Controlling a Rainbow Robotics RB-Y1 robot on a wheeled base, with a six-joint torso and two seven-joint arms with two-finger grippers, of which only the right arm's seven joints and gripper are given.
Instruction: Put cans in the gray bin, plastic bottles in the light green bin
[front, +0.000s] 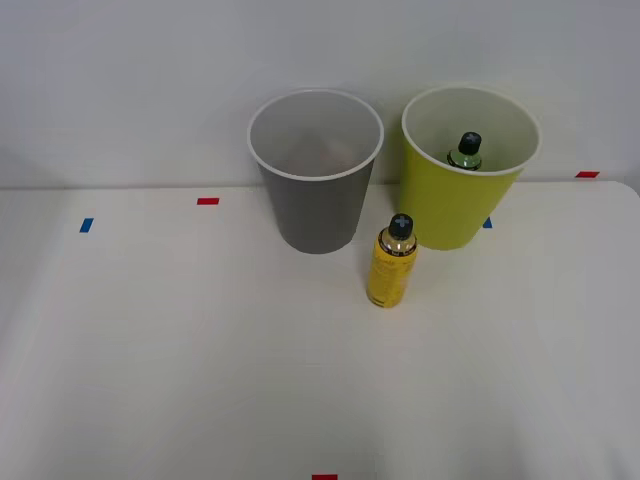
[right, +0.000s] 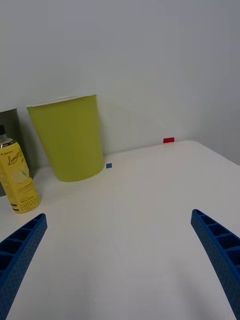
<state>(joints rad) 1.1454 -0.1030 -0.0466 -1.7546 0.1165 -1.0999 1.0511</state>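
Observation:
The gray bin (front: 315, 215) stands at the back of the white table, with the light green bin (front: 450, 205) to its right. Inside the light green bin a dark green plastic bottle (front: 465, 152) with a black cap stands upright, only its upper part showing. A yellow lemon-drink bottle (front: 392, 265) with a black cap stands upright on the table just in front of the gap between the bins. The cans are out of view. My right gripper (right: 119, 215) is open and holds nothing, low over the table to the right of the light green bin (right: 70, 140) and the yellow bottle (right: 17, 175).
A white wall runs close behind the bins. Small tape marks lie on the table: red (front: 207, 201), blue (front: 86, 225), red (front: 587, 174) and red at the front edge (front: 324, 477). The table's right edge (right: 220, 155) lies near my gripper.

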